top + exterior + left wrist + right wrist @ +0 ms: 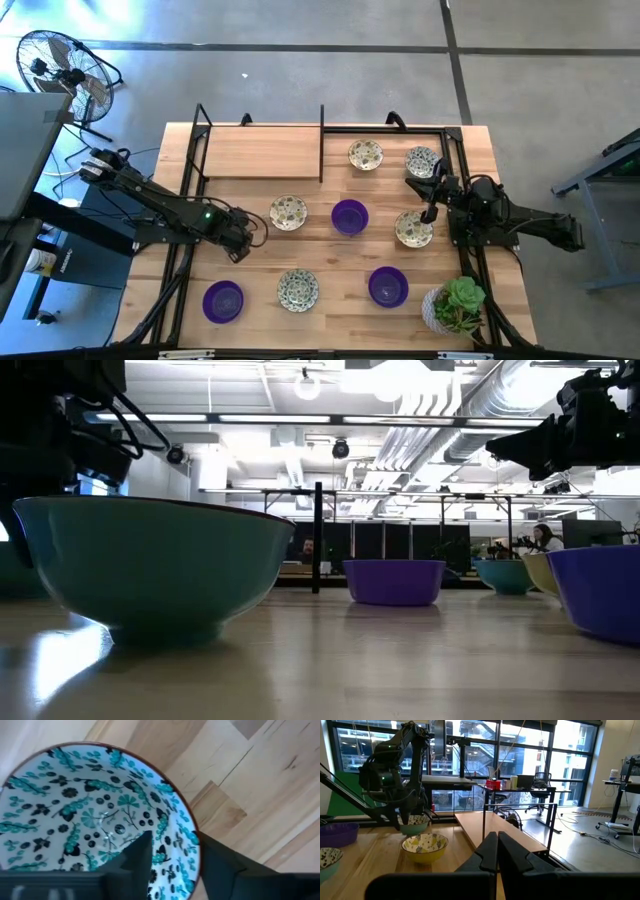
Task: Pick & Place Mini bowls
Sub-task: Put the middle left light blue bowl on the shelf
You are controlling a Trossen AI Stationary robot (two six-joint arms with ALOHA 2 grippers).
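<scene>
L gripper (231, 237) sits at the patterned bowl (288, 213) in the table's mid-left. In the L wrist view the bowl (95, 815) has one finger (137, 860) inside it and the other (217, 865) outside, so its rim runs between the two. Fingers are parted astride the rim; can't tell whether they touch it or press on it.

R gripper (430, 205) is raised at the table's R side, over the patterned bowl (414, 229) there. In the R wrist view its fingers (487, 855) meet with nothing between them, i.e. closed and empty. Ahead of those fingers a yellow-sided patterned bowl (425, 845) sits on the wood, w/ the L arm (395, 775) beyond it over a teal-sided bowl (414, 824).

Other mini bowls, all on the wooden table (260, 155) and apart from both grippers:
- purple bowl (349, 216) in the middle, between the two grippers
- purple bowl (223, 301) near the front-left corner
- purple bowl (388, 286) front-right, just beside the potted plant (455, 306)
- patterned bowl (298, 290) at front centre
- patterned bowls (366, 155) and (421, 161) at the back, the 2nd near the R gripper

Low view: a teal-sided bowl (150, 565) close up, a purple bowl (394, 581) farther back. A floor fan (60, 65) stands off the table.
</scene>
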